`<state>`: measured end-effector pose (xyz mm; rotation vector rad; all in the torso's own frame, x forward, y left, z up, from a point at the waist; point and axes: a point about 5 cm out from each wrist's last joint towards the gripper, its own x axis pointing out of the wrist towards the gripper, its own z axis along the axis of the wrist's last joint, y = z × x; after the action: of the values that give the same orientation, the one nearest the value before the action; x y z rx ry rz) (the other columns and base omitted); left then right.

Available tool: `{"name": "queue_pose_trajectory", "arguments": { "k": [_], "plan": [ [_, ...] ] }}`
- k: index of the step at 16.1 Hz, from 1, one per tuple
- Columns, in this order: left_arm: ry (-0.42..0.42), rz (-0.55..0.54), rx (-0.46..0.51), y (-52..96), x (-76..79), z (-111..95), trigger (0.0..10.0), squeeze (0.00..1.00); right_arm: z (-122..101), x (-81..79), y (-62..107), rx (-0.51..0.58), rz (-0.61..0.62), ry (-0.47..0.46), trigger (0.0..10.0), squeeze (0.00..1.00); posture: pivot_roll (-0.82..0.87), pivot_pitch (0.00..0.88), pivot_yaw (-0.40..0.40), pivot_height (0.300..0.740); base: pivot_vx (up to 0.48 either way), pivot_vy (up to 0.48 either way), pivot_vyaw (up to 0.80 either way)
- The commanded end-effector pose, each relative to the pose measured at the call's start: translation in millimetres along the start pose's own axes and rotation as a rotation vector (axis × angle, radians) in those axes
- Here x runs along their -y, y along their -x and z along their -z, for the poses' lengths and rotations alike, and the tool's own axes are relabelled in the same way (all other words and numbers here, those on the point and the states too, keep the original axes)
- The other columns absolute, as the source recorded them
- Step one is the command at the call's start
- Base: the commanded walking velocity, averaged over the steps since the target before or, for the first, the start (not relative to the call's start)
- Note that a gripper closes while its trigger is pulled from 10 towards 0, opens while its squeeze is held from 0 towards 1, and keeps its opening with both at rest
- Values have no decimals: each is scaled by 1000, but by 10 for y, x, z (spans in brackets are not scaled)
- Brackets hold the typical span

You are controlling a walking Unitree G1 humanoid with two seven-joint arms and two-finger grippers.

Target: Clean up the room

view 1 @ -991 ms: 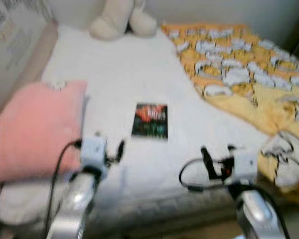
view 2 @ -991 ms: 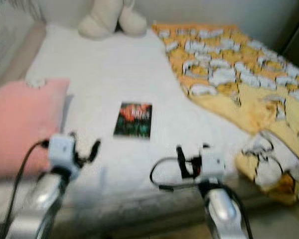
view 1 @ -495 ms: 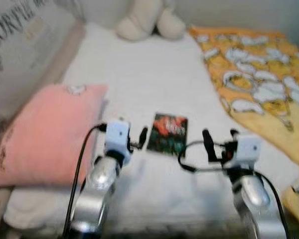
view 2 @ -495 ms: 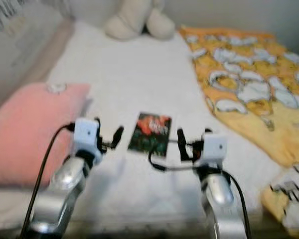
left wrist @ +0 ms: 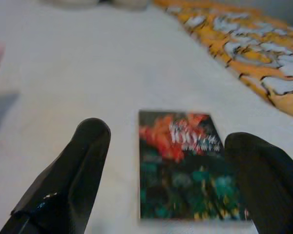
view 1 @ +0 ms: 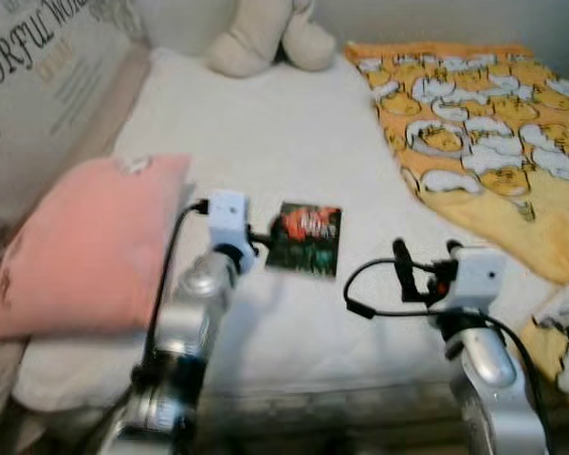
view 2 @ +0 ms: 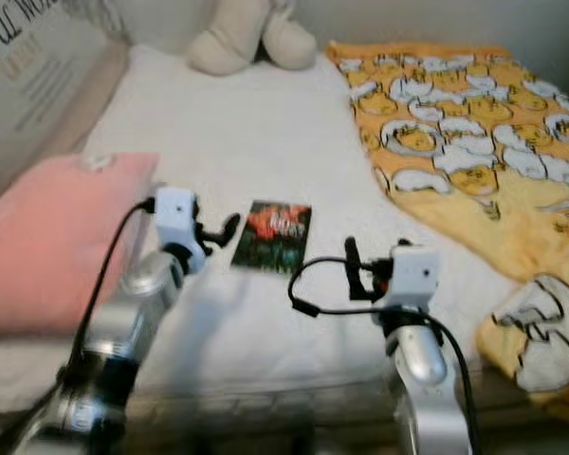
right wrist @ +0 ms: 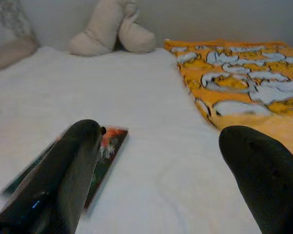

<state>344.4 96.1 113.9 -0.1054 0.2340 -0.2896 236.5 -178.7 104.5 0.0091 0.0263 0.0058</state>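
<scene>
A dark book with a red and green cover lies flat on the white bed. My left gripper is stretched out to the book's left edge and is open. In the left wrist view the book lies just ahead between the two black fingers, not touched. My right gripper hovers open over the sheet, nearer the bed's front edge and to the right of the book. The right wrist view has the book partly hidden behind one finger.
A pink pillow lies on the left of the bed. A yellow patterned blanket covers the right side and hangs over the corner. A cream plush toy sits at the far end. A lettered panel runs along the left.
My left arm has reached forward and brought its open gripper up to the book's left edge. The right arm has moved a little too. The camera has shifted a little.
</scene>
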Motion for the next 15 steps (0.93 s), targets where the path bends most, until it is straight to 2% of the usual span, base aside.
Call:
{"name": "queue_pose_trajectory", "arguments": {
  "k": [1, 2, 4, 7, 8, 11, 14, 15],
  "plan": [
    [34, 10, -30, -73, -23, 56, 10000, 0, -63, -20, -12, 16, -7, 0, 10000, 0, -54, 81, -8, 700, 0, 0, 0],
    [40, -2, -44, -140, -60, 48, 10000, 0, -53, -20, 36, 7, -6, 3, 10000, 0, -66, 92, -7, 700, 0, 0, 0],
    [42, 1, -49, -176, -64, 31, 10000, 0, -45, -10, 66, 1, -2, 5, 10000, 0, -85, 106, -3, 700, 0, 0, 0],
    [43, -71, -47, -303, -198, -71, 10000, 0, -34, 60, 366, -33, 4, 42, 10000, 0, -183, 167, 16, 700, 0, 0, 0],
    [43, -71, -47, -303, -198, -71, 10000, 0, -34, 60, 366, -33, 4, 42, 10000, 0, -183, 167, 16, 700, 0, 0, 0],
    [49, -81, -22, -325, -212, -132, 10000, 0, -17, 148, 531, -68, 35, 47, 10000, 0, -206, 200, 14, 700, 0, 0, 0],
    [125, -84, -8, -351, -167, -146, 10000, 0, -21, 101, 659, -94, 19, 45, 10000, 0, -243, 241, 8, 700, 0, 0, 0],
    [126, -86, -3, -368, -136, -156, 10000, 0, -33, 106, 743, -112, 22, 50, 10000, 0, -259, 256, 12, 700, 0, 0, 0]
  ]
}}
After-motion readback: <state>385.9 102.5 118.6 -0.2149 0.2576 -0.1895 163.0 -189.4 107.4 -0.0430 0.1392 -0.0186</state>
